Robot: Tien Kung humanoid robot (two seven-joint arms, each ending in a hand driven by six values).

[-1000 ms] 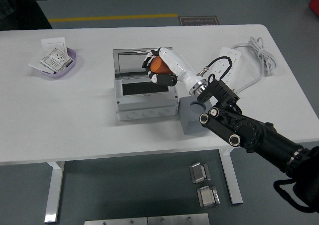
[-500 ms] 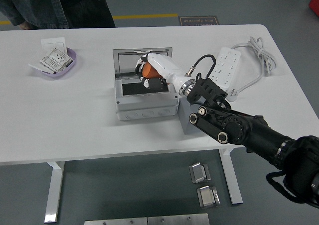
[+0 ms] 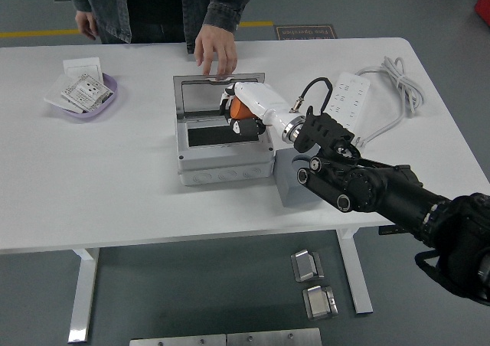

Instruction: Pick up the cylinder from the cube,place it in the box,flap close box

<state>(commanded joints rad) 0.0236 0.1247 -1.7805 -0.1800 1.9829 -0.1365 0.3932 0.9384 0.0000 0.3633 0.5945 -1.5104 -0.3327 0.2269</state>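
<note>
- Holding the orange cylinder (image 3: pixel 240 109), our right hand (image 3: pixel 243 110) has its fingers curled tight around it, just above the open box (image 3: pixel 222 143).
- We see the cylinder over the right part of the box's dark inside, not yet set down in it.
- Against half a second ago, our hand has shifted slightly right over the box, and the cylinder has gone with it.
- The box's lid (image 3: pixel 200 93) stands open at the far side of the box, as it did before.
- The grey cube (image 3: pixel 289 181) sits against the right side of the box, partly hidden by our black forearm.
- A person's hand (image 3: pixel 214 51) now rests on the desk (image 3: pixel 122 185) just behind the box, fingertips at the lid's top edge; half a second ago the person stood back and no hand reached the desk.
- Well to the left of the box lies a purple dish (image 3: pixel 86 102) with packets in it, unmoved.
- To the right of the box lies a white power strip (image 3: pixel 350 101) with its coiled cable, also unmoved.
</note>
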